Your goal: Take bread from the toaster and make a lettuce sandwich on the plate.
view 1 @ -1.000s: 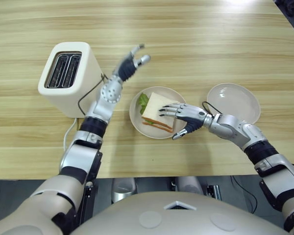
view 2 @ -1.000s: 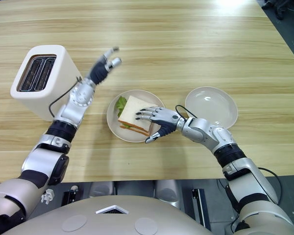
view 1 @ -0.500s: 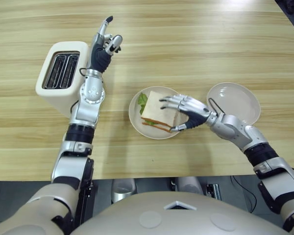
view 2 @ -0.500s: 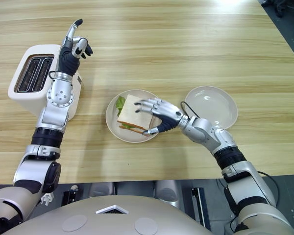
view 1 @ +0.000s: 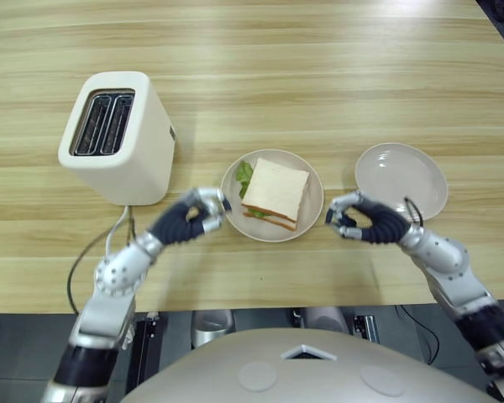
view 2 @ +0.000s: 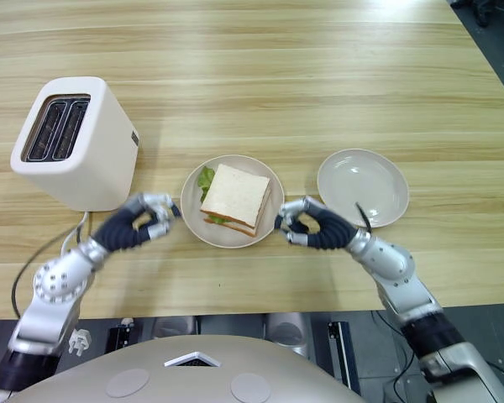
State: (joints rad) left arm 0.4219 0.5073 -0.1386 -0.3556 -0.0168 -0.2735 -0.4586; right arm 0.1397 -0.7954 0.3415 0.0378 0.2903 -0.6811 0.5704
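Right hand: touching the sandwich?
No: the right hand is curled beside the plate, clear of the sandwich.

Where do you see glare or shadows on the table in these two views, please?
Left eye view: white glare washes out the table at the top edge, right of centre. Right eye view: the same glare there; the toaster casts only a soft shadow at its near base.

- Table (view 1: pixel 319 67): pale wood, visible grain, satin sheen.
- Toaster (view 1: pixel 122 138): smooth cream casing, matt.
- Plate (view 1: pixel 312 210) and spare plate (view 1: pixel 401 175): smooth, glossy.
- Bread (view 1: pixel 275 190): soft, matt.
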